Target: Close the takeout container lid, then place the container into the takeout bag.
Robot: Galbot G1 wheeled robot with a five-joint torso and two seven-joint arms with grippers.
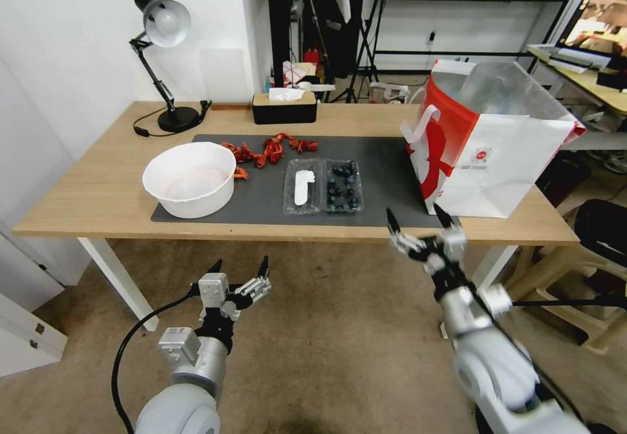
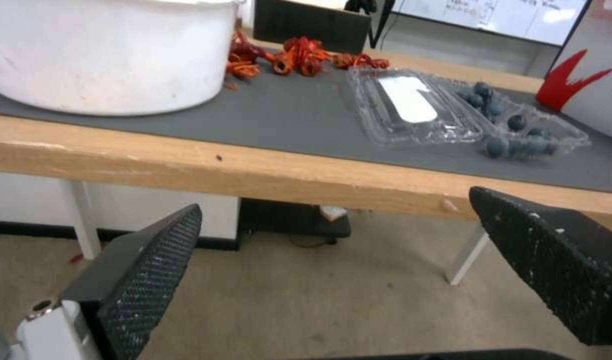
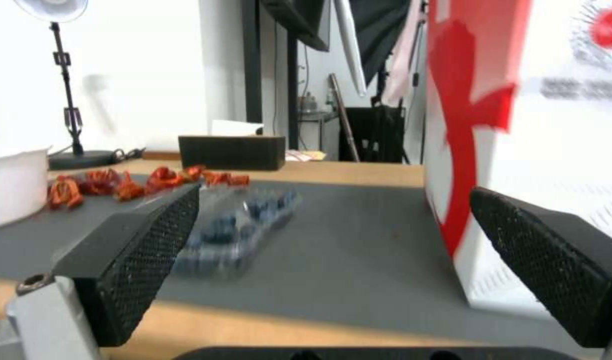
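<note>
Both sets of fingers are spread wide and hold nothing. The right gripper [image 1: 419,220] hangs at the table's [image 1: 85,192] front edge, just short of the takeout bag; the left gripper [image 1: 240,269] sits lower, off the same edge. The closing step looks unstarted — the container lies splayed open, its long axis running front to back, the lid [image 1: 303,187] on the side away from the takeout bag [image 1: 490,153]. Next, one gripper likely must catch the lid's free edge and fold it bagward over the berries.
</note>
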